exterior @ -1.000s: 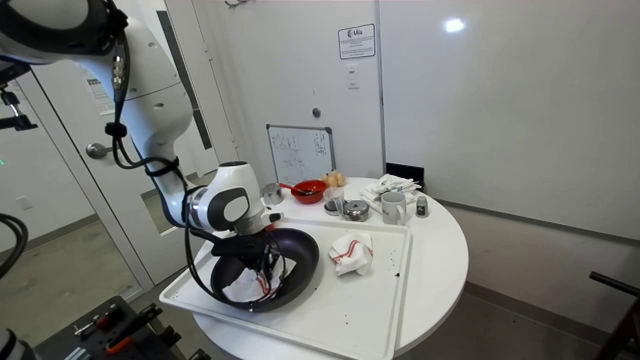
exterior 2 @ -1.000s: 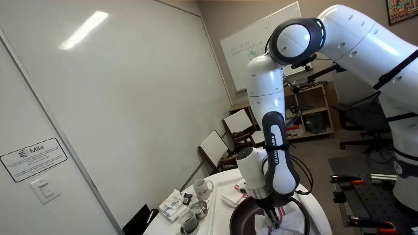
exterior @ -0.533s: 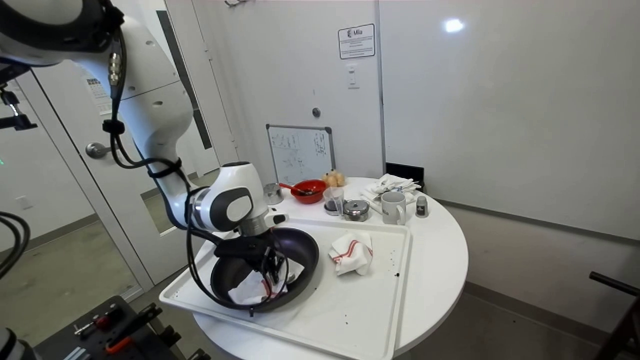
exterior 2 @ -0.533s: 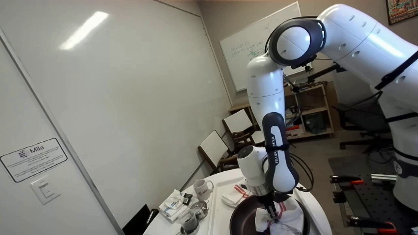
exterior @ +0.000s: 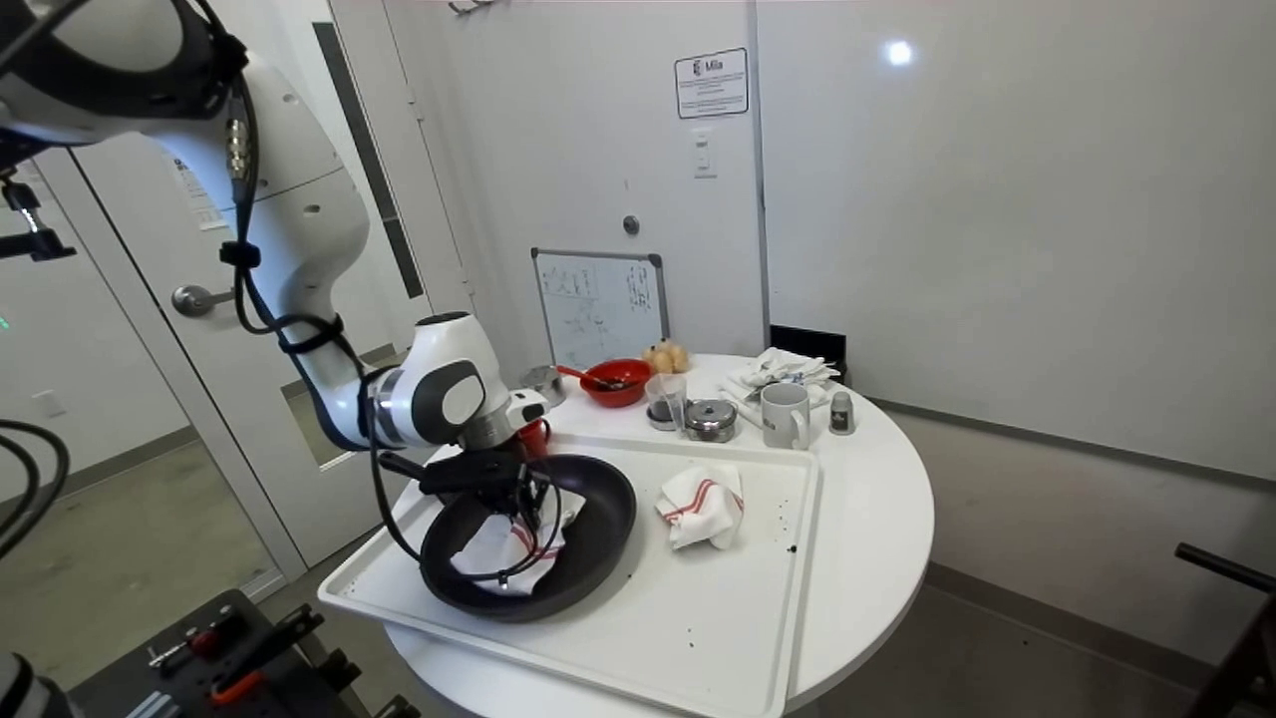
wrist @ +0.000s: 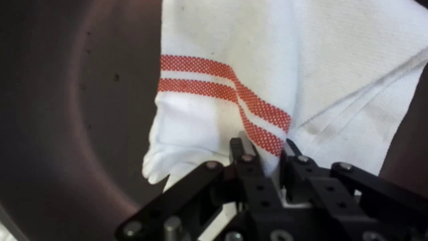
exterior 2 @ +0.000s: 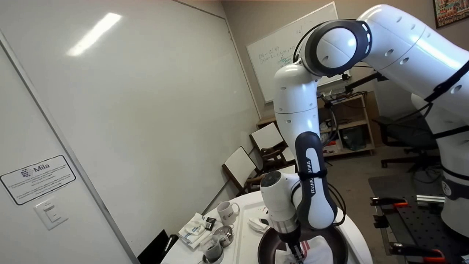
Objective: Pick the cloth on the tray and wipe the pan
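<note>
Gripper (wrist: 265, 144): a fold of the cloth (wrist: 267, 67) is pinched between the fingertips, which are parted only by its thickness.
Cloth: laid within the pan (exterior: 598, 509), bunched at the grip and spread beyond it on both sides; its long axis cannot be told.
Stripes (wrist: 207, 67): carried, in the wrist view, from the cloth's left edge and slanted down to the grip.
Pan: set on the tray (exterior: 708, 598), over towards that edge of the round table (exterior: 867, 519) which is nearest the robot base (exterior 2: 456, 220); no corner is offered there.
Bare floor (wrist: 120, 134): left of the fingertips in the wrist view, not covered by the cloth; dark specks (wrist: 116, 77) are seen on it.
Stroke: with the specks lying to that side of the grip, a low sweep toward them seems called for; under a raised fold they might be missed.
Spare cloth (exterior: 703, 507): placed on the tray, between the pan and the tray's right rim in an exterior view, apart from both.
Wiping: judged to be the step in hand, since the cloth is gripped and in the pan already; pressure on the floor cannot be told.
</note>
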